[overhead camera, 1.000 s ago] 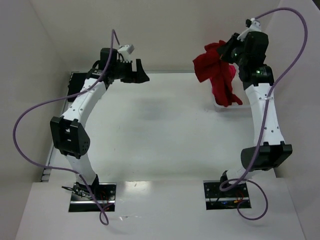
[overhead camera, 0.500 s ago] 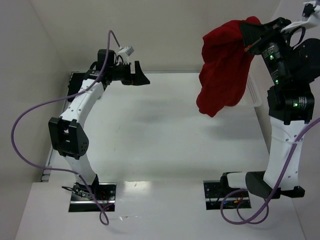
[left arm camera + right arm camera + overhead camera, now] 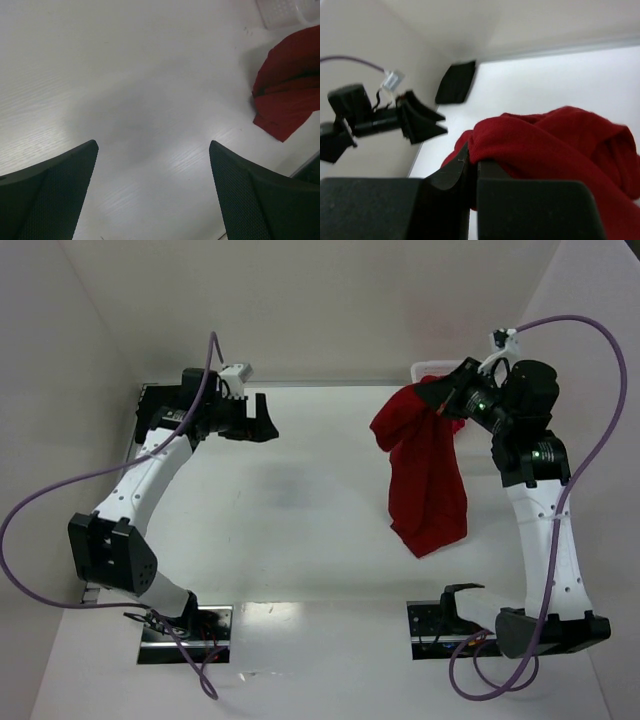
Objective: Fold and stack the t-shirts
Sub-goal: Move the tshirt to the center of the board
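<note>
A dark crimson t-shirt (image 3: 427,480) hangs bunched from my right gripper (image 3: 441,406), which is shut on its upper edge over the table's right side. Its lower end reaches down to the table surface (image 3: 280,112). In the right wrist view the red cloth (image 3: 555,140) is pinched between the closed fingers of the right gripper (image 3: 473,156). My left gripper (image 3: 266,420) hovers over the far left of the table, wide open and empty. The left wrist view shows only bare table between the spread fingers of the left gripper (image 3: 152,146). No other t-shirt is clearly in view.
A white lattice basket (image 3: 428,370) stands at the far right corner, its wall also showing as the basket (image 3: 285,11) in the left wrist view. A flat black patch (image 3: 456,82) lies at the far left corner; what it is I cannot tell. Walls close in on the left, back and right.
The right arm swung the red t-shirt up high, then brought it down and inward; it now hangs long over the table. The left arm shifted slightly left and lower, still open.
</note>
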